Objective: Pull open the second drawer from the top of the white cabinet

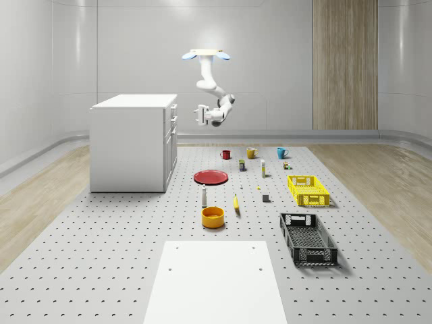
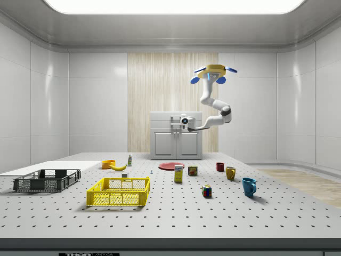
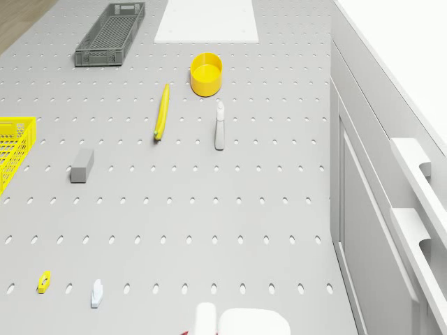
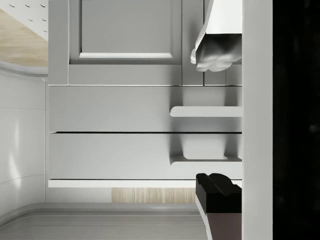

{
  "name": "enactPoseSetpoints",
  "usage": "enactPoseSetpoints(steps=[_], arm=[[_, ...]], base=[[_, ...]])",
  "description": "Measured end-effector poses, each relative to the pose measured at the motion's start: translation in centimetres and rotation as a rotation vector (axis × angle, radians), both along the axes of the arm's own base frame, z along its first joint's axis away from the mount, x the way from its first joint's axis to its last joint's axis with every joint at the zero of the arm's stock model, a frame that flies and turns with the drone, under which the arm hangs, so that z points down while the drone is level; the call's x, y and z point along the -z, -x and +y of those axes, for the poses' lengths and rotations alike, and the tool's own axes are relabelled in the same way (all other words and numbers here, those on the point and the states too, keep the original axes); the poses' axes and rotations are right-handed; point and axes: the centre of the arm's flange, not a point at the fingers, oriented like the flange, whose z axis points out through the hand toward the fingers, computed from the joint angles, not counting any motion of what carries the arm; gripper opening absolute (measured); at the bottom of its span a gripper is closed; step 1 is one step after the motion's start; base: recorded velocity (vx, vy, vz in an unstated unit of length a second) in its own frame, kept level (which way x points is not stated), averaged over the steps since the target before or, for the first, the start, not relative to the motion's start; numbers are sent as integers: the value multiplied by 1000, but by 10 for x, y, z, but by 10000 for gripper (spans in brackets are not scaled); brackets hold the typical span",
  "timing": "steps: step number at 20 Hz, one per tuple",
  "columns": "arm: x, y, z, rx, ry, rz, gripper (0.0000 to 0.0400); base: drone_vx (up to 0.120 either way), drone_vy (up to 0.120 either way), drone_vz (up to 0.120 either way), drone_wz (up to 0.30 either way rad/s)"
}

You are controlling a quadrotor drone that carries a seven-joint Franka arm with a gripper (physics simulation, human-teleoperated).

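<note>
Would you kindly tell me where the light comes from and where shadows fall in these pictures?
Side view: a bright ceiling panel lights the room from above. Whole-scene view: the black crate casts a soft shadow on the table toward the view's right. Wrist view: the drawer handles throw soft shadows on the white cabinet, and a black band runs down one edge.

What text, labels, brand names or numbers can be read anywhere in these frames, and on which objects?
No text can be read.
The small box and can on the table carry printed labels, too small to read.
The strip at the side view's bottom edge has marks that are cut off and unreadable.
The white cabinet, drawers and mugs show no lettering.
</note>
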Motion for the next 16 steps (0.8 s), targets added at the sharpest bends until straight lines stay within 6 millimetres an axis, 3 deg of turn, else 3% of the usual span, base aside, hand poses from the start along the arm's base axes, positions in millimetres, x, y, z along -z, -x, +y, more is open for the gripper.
enactPoseSetpoints(steps=[9,16], arm=[[0,0,34,0,0,0,300],[-1,0,45,0,0,0,300]], base=[[0,0,0,0],[0,0,0,0]])
